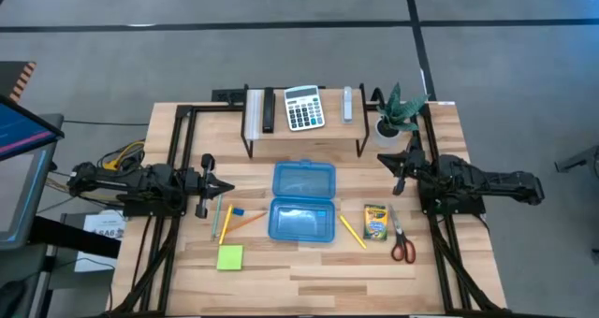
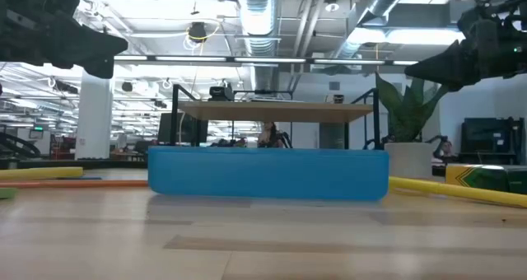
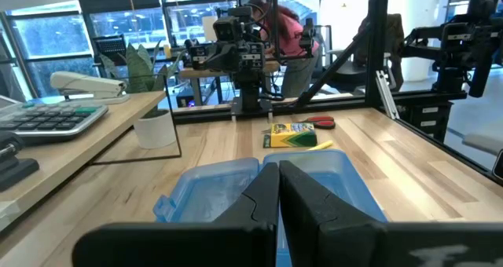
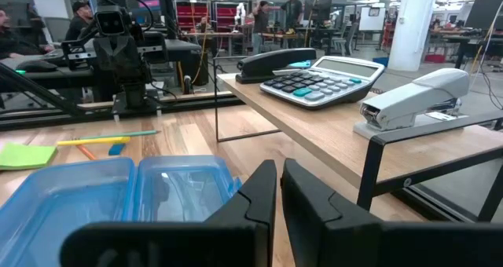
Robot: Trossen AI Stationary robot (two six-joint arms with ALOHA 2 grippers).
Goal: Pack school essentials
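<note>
An open blue plastic case (image 1: 302, 201) lies flat mid-table, both halves facing up. Left of it lie yellow, green and orange pencils (image 1: 225, 221), a blue eraser (image 1: 238, 211) and a lime sticky-note pad (image 1: 230, 257). To its right sit another yellow pencil (image 1: 352, 230), the yellow-green crayon box (image 1: 375, 222) and red-handled scissors (image 1: 402, 244). My left gripper (image 1: 227, 187) hovers shut above the table left of the case (image 3: 236, 188). On the case's far right, my right gripper (image 1: 382, 157) hovers slightly open, near the plant; its wrist view shows the case (image 4: 118, 192) ahead.
A black-framed wooden shelf (image 1: 304, 131) stands at the far edge, carrying a grey-white calculator (image 1: 303, 108), a stapler (image 1: 347, 103) and a dark object (image 1: 268, 110). A small potted plant (image 1: 393, 114) stands at its right end. Bare wood lies near the table's front edge.
</note>
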